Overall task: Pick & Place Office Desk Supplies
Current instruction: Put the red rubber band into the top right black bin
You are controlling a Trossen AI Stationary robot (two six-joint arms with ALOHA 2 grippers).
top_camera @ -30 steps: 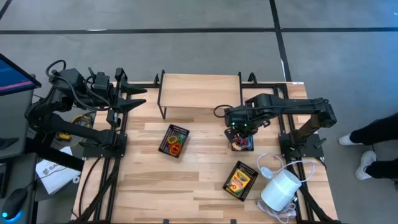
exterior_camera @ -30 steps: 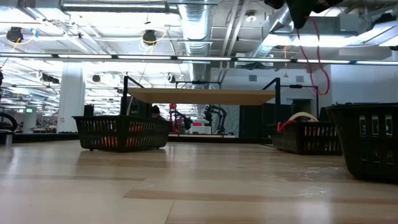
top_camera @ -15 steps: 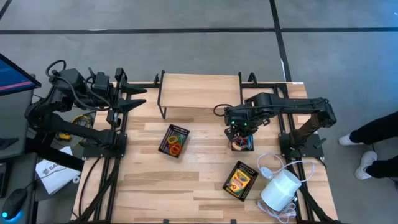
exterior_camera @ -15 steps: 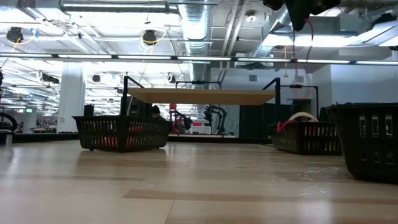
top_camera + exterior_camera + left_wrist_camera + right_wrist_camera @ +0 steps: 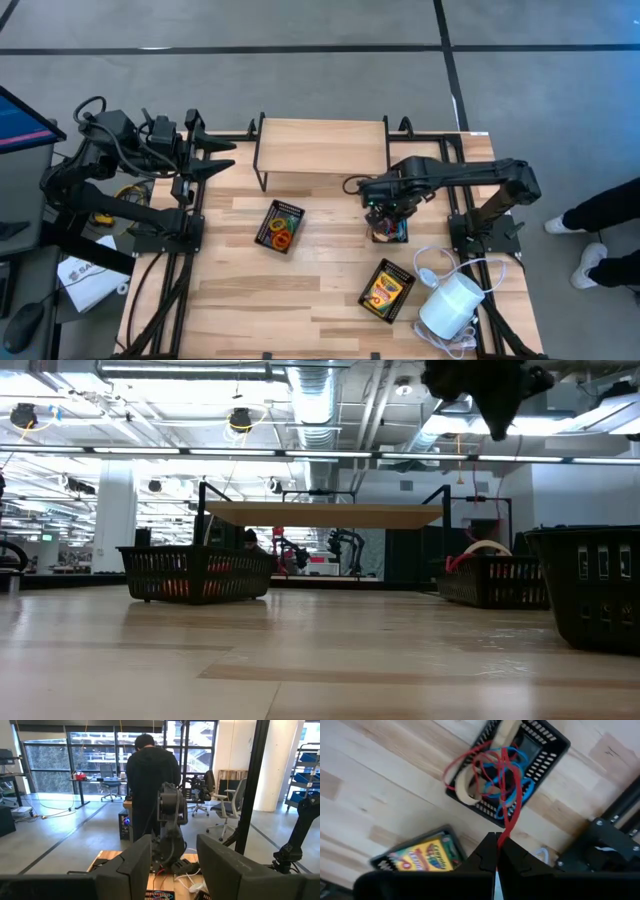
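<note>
Right gripper [image 5: 498, 851] shifted slightly since a second ago, hovering above the black mesh tray [image 5: 547, 750] of coloured loops, jaws pinched together on a red elastic loop [image 5: 512, 802] trailing down into that tray, crayon box [image 5: 422, 857] beside the tray, left gripper [image 5: 222, 156] parked well away from the tray, jaws apart.

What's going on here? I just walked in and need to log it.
The right gripper is shut on a thin red elastic loop, lowering it toward a small black mesh tray of coloured loops. The left gripper waits at the table's far left corner. A yellow-and-green crayon box lies in another tray.
</note>
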